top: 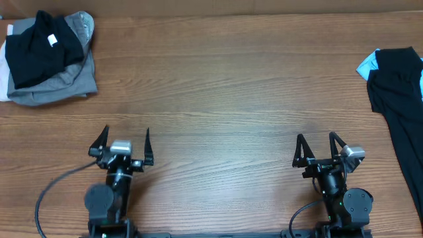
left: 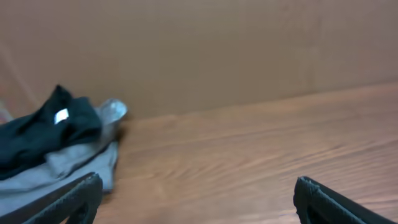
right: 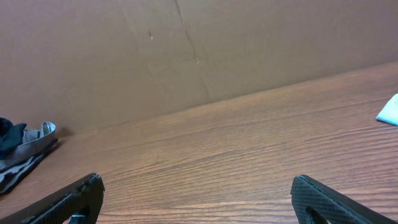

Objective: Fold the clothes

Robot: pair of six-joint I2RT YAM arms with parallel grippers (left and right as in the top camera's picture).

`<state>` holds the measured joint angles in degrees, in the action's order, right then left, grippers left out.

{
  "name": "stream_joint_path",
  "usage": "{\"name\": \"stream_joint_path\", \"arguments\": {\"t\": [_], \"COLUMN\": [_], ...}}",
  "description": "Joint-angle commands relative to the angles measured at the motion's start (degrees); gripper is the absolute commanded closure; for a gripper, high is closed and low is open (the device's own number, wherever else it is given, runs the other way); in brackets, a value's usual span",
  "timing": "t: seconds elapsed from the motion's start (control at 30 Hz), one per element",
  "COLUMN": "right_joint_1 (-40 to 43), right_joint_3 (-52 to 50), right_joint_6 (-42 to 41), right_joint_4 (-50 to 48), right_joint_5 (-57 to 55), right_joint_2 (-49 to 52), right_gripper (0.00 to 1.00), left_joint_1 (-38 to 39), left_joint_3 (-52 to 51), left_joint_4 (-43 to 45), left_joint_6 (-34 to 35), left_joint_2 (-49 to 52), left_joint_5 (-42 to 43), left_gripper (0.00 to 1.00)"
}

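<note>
A stack of folded clothes [top: 49, 56] lies at the far left: a black garment [top: 39, 43] on top of a grey one [top: 63, 82]. It also shows in the left wrist view [left: 56, 146] and faintly in the right wrist view [right: 22, 149]. An unfolded black garment [top: 400, 99] lies at the right edge, with a light blue cloth [top: 367, 64] under it; the blue cloth also shows in the right wrist view [right: 390, 111]. My left gripper [top: 124, 139] is open and empty near the front edge. My right gripper [top: 316, 144] is open and empty near the front right.
The wooden table [top: 218, 99] runs between the two clothes piles. A brown cardboard wall [right: 199, 50] stands behind the table. A black cable [top: 49, 192] loops at the front left by the left arm's base.
</note>
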<state>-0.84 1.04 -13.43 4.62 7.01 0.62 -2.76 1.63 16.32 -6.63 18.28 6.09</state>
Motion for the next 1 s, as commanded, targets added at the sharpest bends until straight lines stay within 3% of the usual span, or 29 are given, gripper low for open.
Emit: {"name": "stream_joint_path", "arguments": {"t": [0.0,0.13,0.2,0.97], "right_joint_1": [-0.39,-0.39,-0.39,-0.39], "right_joint_3": [-0.55,-0.55,-0.55,-0.55], "right_joint_6": [0.37,0.35,0.37,0.37], "right_joint_4": [-0.24,-0.24,-0.26,-0.24], "right_joint_5": [-0.76,-0.76,-0.76,-0.76], "right_joint_2": [-0.46,-0.46,-0.46,-0.46], "right_gripper": [0.0,0.0,0.0,0.0], "left_joint_1": [-2.12,-3.5,-4.09,-5.2], "left_joint_3": [-1.36,-1.36,-1.36,-1.36], "left_joint_4": [-4.28,-11.89,-20.41,-20.37], "left_joint_6": [-1.09,-1.07,-0.87,0.61], "left_joint_2": [-7.23,-13.22,-17.49,-18.03], "left_joint_5": [-1.18,-1.16,-0.96,-1.66], "left_gripper": [0.0,0.0,0.0,0.0]}}
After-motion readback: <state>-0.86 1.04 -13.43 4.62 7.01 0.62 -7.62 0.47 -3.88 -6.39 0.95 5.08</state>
